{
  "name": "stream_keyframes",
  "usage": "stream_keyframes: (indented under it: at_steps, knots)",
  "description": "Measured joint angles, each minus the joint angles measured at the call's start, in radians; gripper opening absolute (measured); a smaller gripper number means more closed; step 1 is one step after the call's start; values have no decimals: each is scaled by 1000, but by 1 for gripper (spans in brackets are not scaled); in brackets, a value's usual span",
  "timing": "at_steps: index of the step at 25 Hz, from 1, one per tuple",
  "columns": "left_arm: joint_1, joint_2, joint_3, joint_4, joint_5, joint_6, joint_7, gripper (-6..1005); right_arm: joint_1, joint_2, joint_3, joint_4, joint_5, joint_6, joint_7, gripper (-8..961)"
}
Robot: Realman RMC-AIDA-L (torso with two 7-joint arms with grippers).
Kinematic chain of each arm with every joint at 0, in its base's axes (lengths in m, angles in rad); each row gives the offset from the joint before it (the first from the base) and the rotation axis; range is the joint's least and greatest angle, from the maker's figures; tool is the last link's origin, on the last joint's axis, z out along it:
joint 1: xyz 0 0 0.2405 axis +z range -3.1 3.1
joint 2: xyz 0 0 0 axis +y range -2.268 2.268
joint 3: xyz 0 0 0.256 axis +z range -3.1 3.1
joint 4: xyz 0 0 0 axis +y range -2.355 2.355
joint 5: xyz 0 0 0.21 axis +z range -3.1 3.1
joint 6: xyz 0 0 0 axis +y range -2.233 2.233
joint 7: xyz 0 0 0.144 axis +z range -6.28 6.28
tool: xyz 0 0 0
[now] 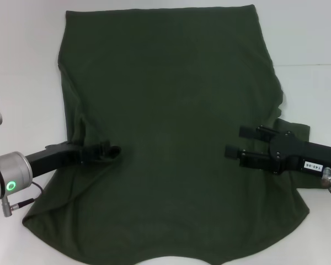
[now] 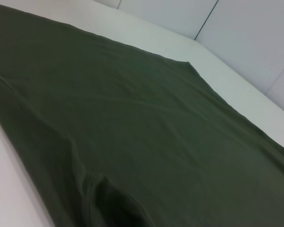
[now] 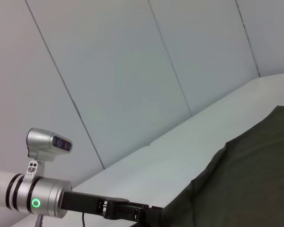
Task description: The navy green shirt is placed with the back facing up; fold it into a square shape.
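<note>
The navy green shirt (image 1: 171, 143) is lying spread flat over the white table (image 1: 22, 72), filling most of the head view from the top edge down to the bottom, plain side up with no lettering showing. Its straight hem is running along the top of the frame, and a sleeve is sticking out at the right edge, partly under the right arm.

The left gripper (image 1: 113, 150) is reaching in from the lower left of the frame and sitting at the shirt's left edge, where the cloth is bunching into a fold around its tip; whether its fingers are pinching the cloth cannot be told. The left wrist view is showing mostly cloth, with a dark pucker near the bottom.

The right gripper (image 1: 234, 142) is coming in from the right at mid height, its two fingers (image 1: 248, 132) standing apart and holding nothing, resting over the shirt's right side.

In the right wrist view the left gripper (image 3: 149, 213) is meeting the shirt's edge at the bottom of the frame.
</note>
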Motion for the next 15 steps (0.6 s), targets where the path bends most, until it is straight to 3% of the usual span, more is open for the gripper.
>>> stream_keyframes:
  at_steps: [7,12,15]
  knots:
    - [-5,0,4,-2,-4,-60,-3,813,-1,0,4,0,1,1,0,815]
    - [-8,0,1,2,-5,-79,-4,589,-1,0,5,0,1,1,1,814]
    - [-12,0,4,2,-1,-87,-8,525,1,0,4,0,1,1,2,813]
